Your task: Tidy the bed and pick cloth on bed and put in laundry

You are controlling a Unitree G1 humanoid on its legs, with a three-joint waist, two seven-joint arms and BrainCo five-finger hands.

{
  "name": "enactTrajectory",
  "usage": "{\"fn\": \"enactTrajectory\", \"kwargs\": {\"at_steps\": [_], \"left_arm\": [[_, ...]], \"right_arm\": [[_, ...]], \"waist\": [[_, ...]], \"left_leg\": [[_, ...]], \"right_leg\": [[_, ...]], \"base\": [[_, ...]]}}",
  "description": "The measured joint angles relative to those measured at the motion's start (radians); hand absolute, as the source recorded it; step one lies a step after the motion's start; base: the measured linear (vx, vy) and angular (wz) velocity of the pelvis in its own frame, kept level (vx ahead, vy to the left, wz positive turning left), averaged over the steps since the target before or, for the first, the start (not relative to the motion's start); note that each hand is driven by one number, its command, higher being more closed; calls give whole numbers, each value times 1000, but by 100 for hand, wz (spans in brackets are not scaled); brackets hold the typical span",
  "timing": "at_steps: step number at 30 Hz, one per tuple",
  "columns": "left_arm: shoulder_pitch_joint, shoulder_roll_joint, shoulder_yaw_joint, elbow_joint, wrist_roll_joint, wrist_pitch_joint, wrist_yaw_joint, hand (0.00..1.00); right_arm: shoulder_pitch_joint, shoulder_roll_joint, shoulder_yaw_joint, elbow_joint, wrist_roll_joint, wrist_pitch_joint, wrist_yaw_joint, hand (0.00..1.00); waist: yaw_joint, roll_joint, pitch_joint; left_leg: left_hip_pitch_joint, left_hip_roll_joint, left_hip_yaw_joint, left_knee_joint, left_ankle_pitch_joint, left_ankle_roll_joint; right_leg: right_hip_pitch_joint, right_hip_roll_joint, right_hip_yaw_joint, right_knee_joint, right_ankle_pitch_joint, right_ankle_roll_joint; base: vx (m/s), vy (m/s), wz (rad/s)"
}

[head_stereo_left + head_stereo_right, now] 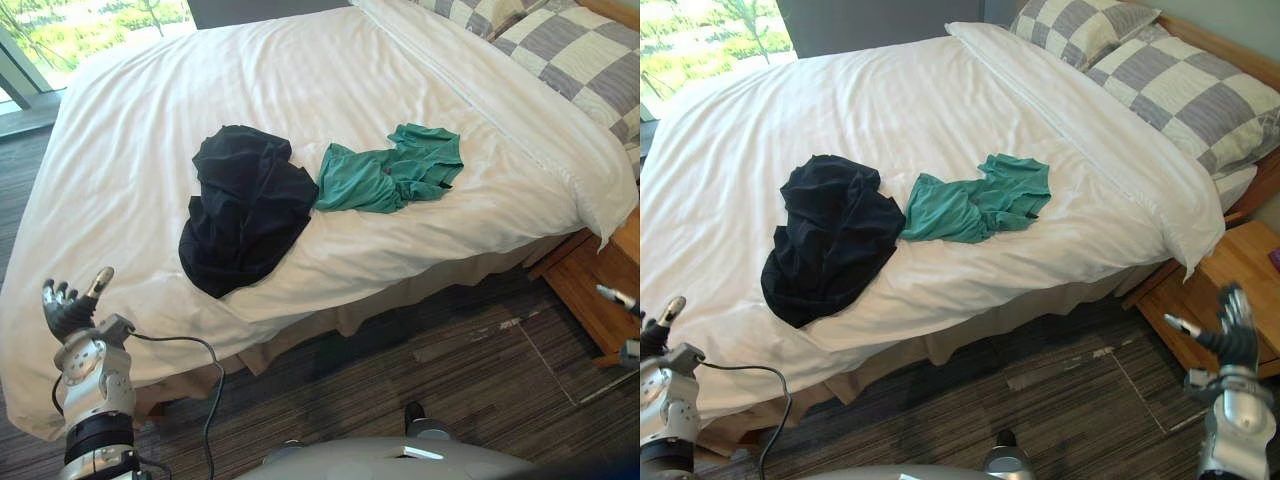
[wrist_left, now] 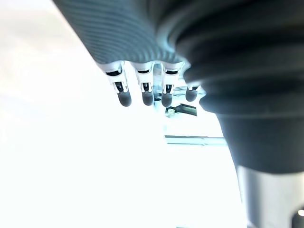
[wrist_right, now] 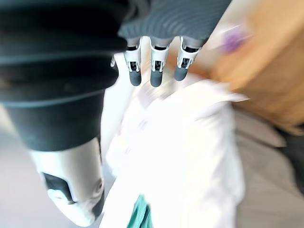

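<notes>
Across the wide bed with its white duvet, you have a crumpled black cloth garment, and a smaller teal-green cloth garment touches its edge. Both look light, limp and unbreakable, so pinch a raised fold near each heap's middle. Your left hand and right hand hang off the bed, fingers loosely spread and empty. The right eye view gives you the right hand whole beside the wooden nightstand; the left eye view crops it at the frame edge.

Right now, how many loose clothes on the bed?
2. A black garment lies crumpled on the white duvet towards the near edge; a green garment lies right beside it, on its right, apparently touching. Any under the duvet would be hidden.
</notes>
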Motion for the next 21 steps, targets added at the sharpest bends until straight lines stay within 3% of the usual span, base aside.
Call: {"fn": "enactTrajectory", "kwargs": {"at_steps": [4, 8, 9, 12, 14, 18, 21], "left_arm": [[-13, 48, -3, -41, 75, 13, -28, 0], [-70, 80, -100, -45, 95, 86, -60, 0], [-178, 114, -210, 2, 138, 148, -72, 0], [-434, 174, -357, 110, 201, 200, -90, 0], [-633, 213, -411, 210, 234, 210, -86, 0], [-962, 228, -512, 329, 308, 205, -70, 0], [-1012, 221, -551, 329, 374, 225, -32, 0]], "right_arm": [[-74, -60, 107, -54, -22, -3, 17, 0], [-212, -139, 261, -59, -21, 58, 21, 0], [-328, -178, 356, 13, -20, 80, 29, 0], [-557, -184, 454, 130, -18, 85, 28, 0], [-711, -185, 510, 191, -16, 80, 23, 0], [-1010, -187, 647, 288, 2, 76, -7, 0], [-1077, -162, 699, 287, 30, 74, -22, 0]], "waist": [[-9, -18, 42], [-3, 5, 59], [-6, -1, 69], [-13, -13, 120], [-23, -27, 183], [-25, -28, 346], [-18, -22, 365]], "left_leg": [[-65, 6, -27, 103, 74, 46], [-45, 41, -18, 93, 83, 55], [-25, 45, 3, 63, 84, 56], [-42, 40, 32, 19, 84, 56], [-92, 33, 32, -3, 79, 50], [-195, 31, 58, -18, 56, 30], [-265, 31, 89, -43, 52, 33]], "right_leg": [[-3, -14, -15, 30, -15, -25], [-3, 23, -16, 51, -20, -40], [-5, 30, -16, 71, -20, -39], [-83, 30, -1, 131, -18, -36], [-172, 27, 19, 175, -4, -31], [-324, 31, 48, 198, 56, -30], [-426, 40, 65, 202, 83, -40]], "base": [[-56, -89, 15], [-3, -81, -3], [-8, -35, -4], [-94, 32, -10], [-172, 70, -16], [-223, 75, -15], [-150, 11, -20]]}}
